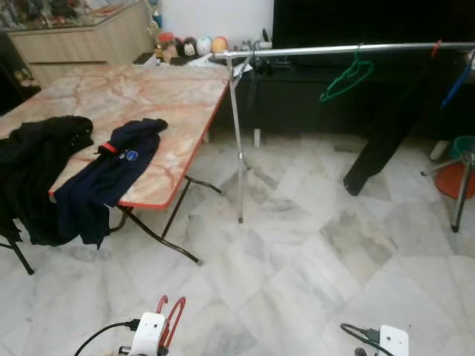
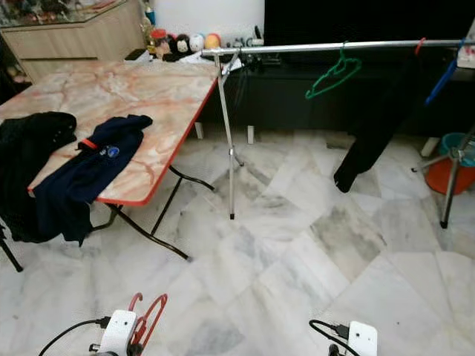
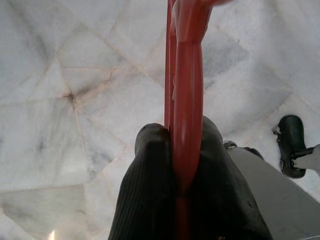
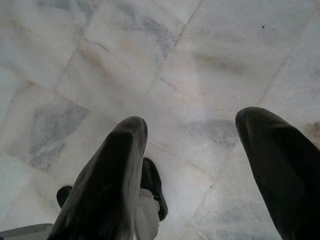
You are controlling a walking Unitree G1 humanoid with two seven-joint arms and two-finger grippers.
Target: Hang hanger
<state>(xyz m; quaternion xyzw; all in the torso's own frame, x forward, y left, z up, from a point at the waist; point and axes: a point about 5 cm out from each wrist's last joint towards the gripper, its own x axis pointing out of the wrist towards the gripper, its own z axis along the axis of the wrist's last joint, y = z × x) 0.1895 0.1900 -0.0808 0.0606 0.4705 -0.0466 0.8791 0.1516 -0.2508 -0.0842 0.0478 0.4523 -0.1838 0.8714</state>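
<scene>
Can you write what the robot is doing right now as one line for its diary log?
left gripper: shut on red hanger, well above floor | right gripper: open, idle | rail: ahead, green hanger hung

The room is evenly and softly lit, with no hard shadows. The pale marble floor looks bright and a little washed out, while the black cabinet beyond the rail is so dark that nothing in it can be made out. The eye views are slightly soft and grainy; the rail bows a little toward the picture edge. In the left wrist view the red hanger between the fingers is blurred, with a dull sheen. The right gripper's fingers are dark and out of focus; the floor past them is sharper.
</scene>
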